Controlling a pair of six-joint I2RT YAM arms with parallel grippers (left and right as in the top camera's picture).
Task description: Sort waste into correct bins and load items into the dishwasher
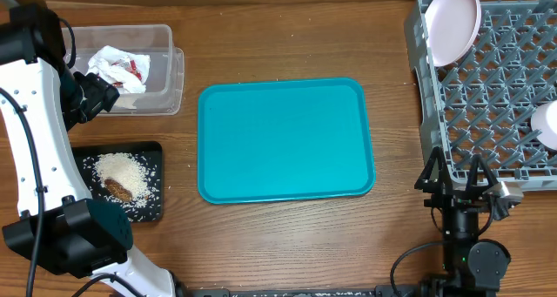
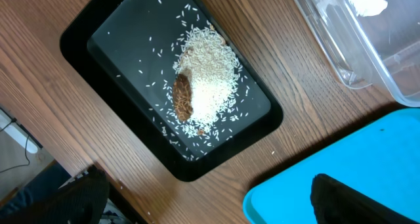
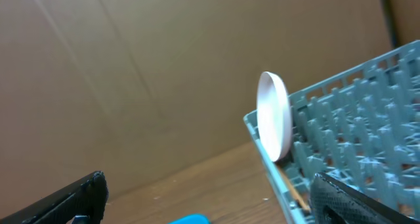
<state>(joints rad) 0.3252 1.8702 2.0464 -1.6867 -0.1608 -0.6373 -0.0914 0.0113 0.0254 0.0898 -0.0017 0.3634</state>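
Both my grippers are empty. My left gripper [image 2: 209,184] hangs with its fingers spread wide and nothing between them, out to the left of the teal serving tray [image 1: 285,140]. It looks down on the black tray [image 2: 79,37]. My right gripper [image 1: 454,173] is just as open and just as empty. It sits to the right of the teal tray, by the near corner of the grey dish rack [image 1: 487,97].

The teal tray itself is bare. Left of its far corner stands the clear tub [image 1: 165,88], with the crumpled napkin [image 1: 117,66] and the red wrapper [image 1: 135,68] inside. Left of its near corner, the black tray carries the rice [image 2: 207,69] in a heap with stray grains around it. The brown scrap [image 2: 182,96] lies against that heap. On the tray's right, a white plate [image 1: 454,23] stands on edge in the rack's far corner, and another white dish [image 1: 548,123] shows at the frame's edge. I cannot make out the chopsticks with any certainty.

By my reckoning the sorting and loading are about done, and I am at the closing step. Next I should check that nothing is left on the wood around the teal tray. Then I should draw both arms back without catching the tub wall or the rack's rim.
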